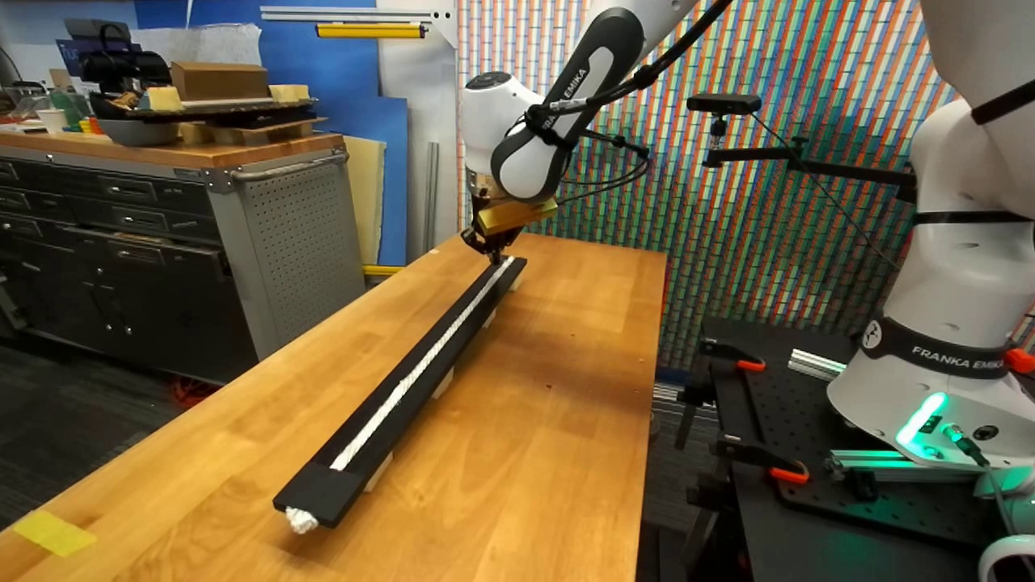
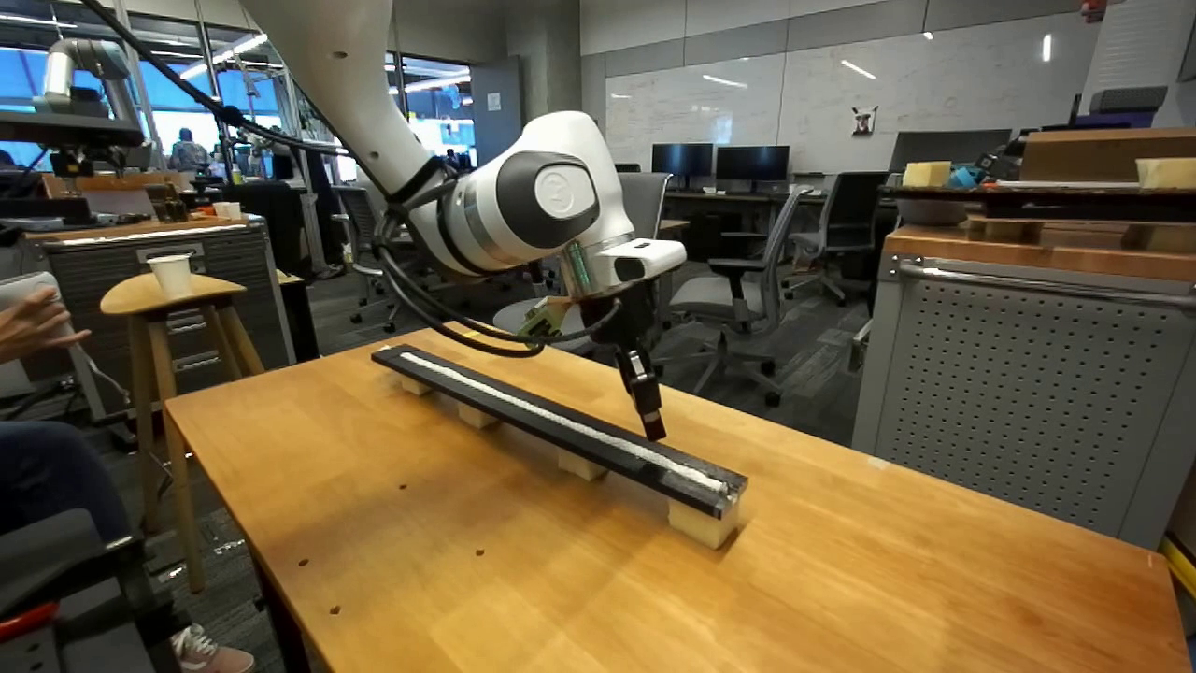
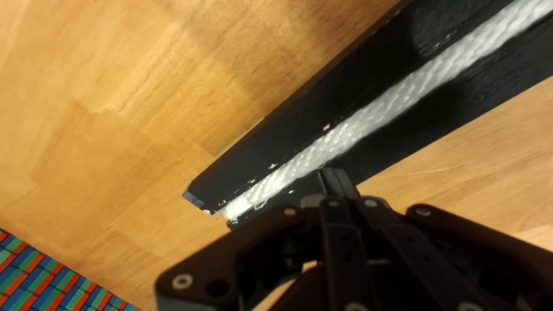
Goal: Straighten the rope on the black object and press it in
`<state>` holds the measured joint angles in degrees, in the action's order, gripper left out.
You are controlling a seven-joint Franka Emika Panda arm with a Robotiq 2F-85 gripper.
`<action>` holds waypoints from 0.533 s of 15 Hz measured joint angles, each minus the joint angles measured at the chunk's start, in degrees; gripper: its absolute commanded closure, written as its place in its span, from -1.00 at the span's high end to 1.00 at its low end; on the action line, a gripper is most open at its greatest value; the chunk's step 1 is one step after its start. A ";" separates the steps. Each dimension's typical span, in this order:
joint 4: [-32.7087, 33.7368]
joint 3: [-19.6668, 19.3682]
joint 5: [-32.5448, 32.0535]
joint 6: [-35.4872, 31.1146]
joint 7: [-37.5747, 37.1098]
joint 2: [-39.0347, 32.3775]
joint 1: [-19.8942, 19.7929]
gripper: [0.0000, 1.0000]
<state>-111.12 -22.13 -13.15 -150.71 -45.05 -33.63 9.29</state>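
The black bar is a long low rail lying lengthwise on the table; it also shows in an exterior view and the wrist view. The white rope lies straight along its groove, also visible in an exterior view and the wrist view. A frayed white end sticks out below the bar's near end. My gripper is shut and empty, fingertips together. Its tips are over the bar's black edge, beside the rope near the bar's far end. Whether they touch the bar or rope I cannot tell.
Several wooden blocks hold the bar above the wooden table. Yellow tape is on a table corner. A tool cabinet stands beyond the table edge. A stool with a cup and a seated person are at the side.
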 measured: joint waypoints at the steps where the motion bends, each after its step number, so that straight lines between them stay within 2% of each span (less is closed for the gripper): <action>1: -0.55 -0.06 -0.41 0.01 -0.25 0.52 0.31 -1.00; 8: -2.76 0.44 -1.63 0.54 -0.70 2.32 1.09 -1.00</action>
<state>-113.89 -21.68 -14.78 -150.17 -45.75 -31.31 10.38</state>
